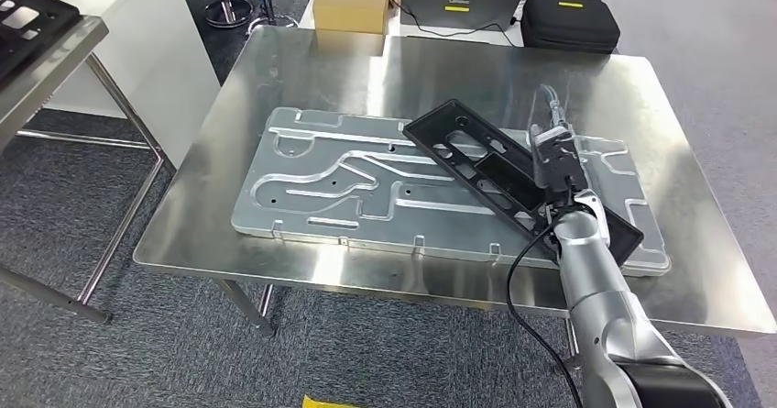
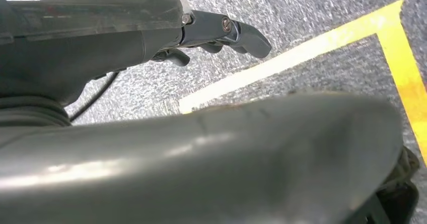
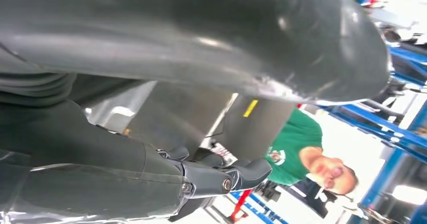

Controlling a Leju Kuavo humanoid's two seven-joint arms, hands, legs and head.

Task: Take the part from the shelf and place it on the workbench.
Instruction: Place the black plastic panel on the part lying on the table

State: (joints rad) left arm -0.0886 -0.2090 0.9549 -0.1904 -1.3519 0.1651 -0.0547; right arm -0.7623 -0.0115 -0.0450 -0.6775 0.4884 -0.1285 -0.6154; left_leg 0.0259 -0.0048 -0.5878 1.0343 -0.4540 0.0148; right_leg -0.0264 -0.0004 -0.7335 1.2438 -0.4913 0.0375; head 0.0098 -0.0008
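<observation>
Resting on the workbench (image 1: 275, 69), the part (image 1: 513, 174) is not gripped by right hand (image 1: 555, 162).

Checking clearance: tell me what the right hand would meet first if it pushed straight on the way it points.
Judging from the head view, the right hand points away across the workbench. Beyond the black part below it, bare tabletop follows; the black case past the far edge looks first, though depth is unclear.

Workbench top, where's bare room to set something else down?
The workbench is bare along its far strip before the cardboard box and laptop, and at its far-right corner. The middle is crowded: the metal plate, the black part, the right robot hand.
</observation>
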